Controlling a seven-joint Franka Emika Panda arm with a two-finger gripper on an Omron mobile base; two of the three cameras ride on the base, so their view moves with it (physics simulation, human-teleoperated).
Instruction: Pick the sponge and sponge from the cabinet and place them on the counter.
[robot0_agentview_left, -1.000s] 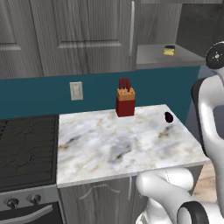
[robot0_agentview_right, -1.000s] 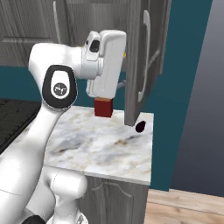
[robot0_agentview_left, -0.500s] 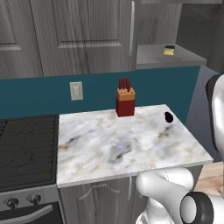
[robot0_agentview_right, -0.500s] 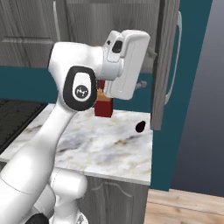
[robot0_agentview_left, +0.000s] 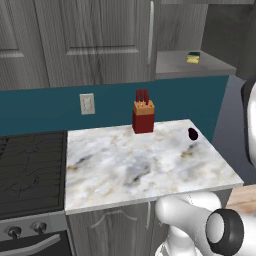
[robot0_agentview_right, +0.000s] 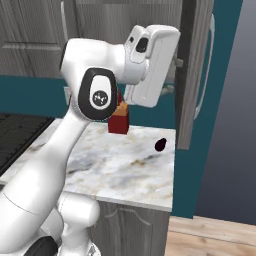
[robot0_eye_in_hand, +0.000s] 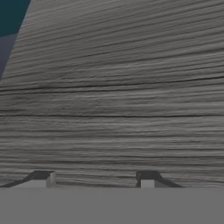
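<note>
Grey wood grain fills what we see past our gripper (robot0_eye_in_hand: 94, 177), whose fingers (robot0_eye_in_hand: 43, 177) stand apart with nothing between them, close against the cabinet door (robot0_agentview_right: 192, 75). That door is swung open at the counter's (robot0_agentview_left: 145, 165) right edge. On the shelf (robot0_agentview_left: 175, 62), near its right edge, lies the green-topped sponge (robot0_agentview_left: 193, 58); the other sponge we cannot make out. We should back off the door, turn straight to the open shelf, and come down over the sponge squarely before closing.
</note>
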